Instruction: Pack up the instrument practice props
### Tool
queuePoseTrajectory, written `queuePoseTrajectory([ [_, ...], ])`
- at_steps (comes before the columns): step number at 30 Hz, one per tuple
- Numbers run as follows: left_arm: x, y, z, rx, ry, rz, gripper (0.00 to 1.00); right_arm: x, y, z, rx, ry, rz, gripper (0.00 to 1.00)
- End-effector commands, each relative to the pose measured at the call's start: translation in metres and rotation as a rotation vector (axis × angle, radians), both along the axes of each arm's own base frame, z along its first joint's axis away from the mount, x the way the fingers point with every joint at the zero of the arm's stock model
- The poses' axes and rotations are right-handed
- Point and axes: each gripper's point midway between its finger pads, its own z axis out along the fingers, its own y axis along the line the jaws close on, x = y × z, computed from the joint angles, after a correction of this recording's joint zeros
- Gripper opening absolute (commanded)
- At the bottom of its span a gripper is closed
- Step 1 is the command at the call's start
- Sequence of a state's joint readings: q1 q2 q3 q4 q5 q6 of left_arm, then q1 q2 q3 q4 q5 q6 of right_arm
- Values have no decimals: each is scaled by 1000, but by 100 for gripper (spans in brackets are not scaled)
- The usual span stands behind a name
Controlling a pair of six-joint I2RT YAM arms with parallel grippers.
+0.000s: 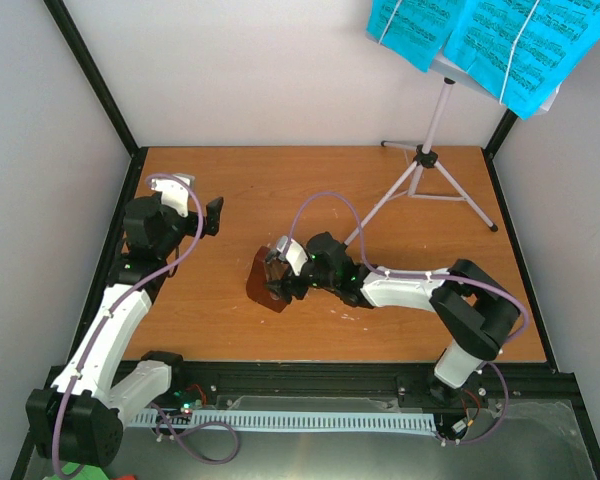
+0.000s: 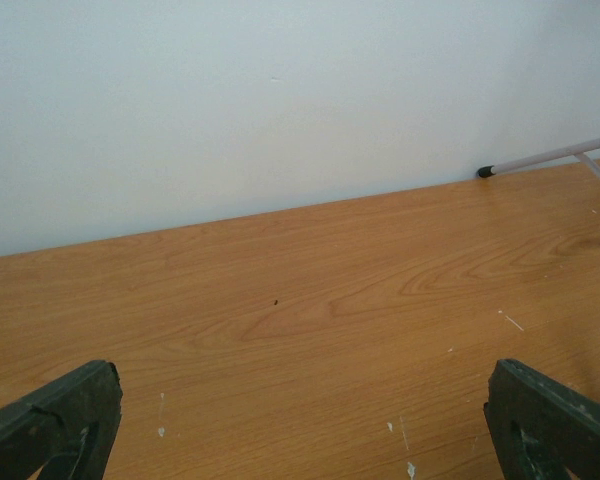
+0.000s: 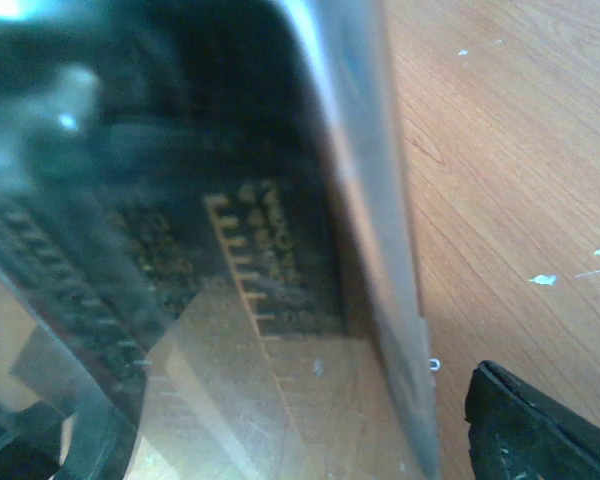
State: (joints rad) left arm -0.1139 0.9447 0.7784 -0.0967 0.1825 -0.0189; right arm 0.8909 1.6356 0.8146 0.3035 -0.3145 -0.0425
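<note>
The dark red-brown metronome (image 1: 255,285) with its clear cover stands mid-table. My right gripper (image 1: 276,280) straddles it with its jaws open. In the right wrist view the metronome (image 3: 260,250) fills the space between the fingers, and a narrow gap shows between its edge and the right fingertip (image 3: 525,425). Cyan sheet-music pages (image 1: 500,40) rest on the pale silver music stand (image 1: 425,160) at the back right. My left gripper (image 1: 215,215) hovers open over bare wood at the left, holding nothing (image 2: 300,420).
A stand leg with a black foot (image 2: 485,171) lies along the back wall. White walls and black frame posts (image 1: 100,90) enclose the wooden table (image 1: 280,180). The cable tray (image 1: 310,420) runs along the near edge.
</note>
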Motion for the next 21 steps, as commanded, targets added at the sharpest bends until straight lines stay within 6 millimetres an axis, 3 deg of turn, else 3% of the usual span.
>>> queuePoseTrajectory([
  [1,1,8,13,21,-53,33,99,23,10,12,43,-81,-62,81],
  [4,2,17,13,34,-53,85,99,41,14,11,53,-89,-140,70],
  [10,0,24,18,36,-69,124,99,81,37,7,78,-83,-270,65],
  [14,0,21,19,31,-73,110,99,114,70,4,87,-72,-314,65],
  [18,0,19,20,25,-78,101,99,139,103,-23,45,-34,-318,65],
  [19,0,19,21,24,-80,99,99,145,111,-17,58,-38,-314,66],
  [21,0,19,22,25,-83,100,99,152,125,-31,40,-24,-301,67],
])
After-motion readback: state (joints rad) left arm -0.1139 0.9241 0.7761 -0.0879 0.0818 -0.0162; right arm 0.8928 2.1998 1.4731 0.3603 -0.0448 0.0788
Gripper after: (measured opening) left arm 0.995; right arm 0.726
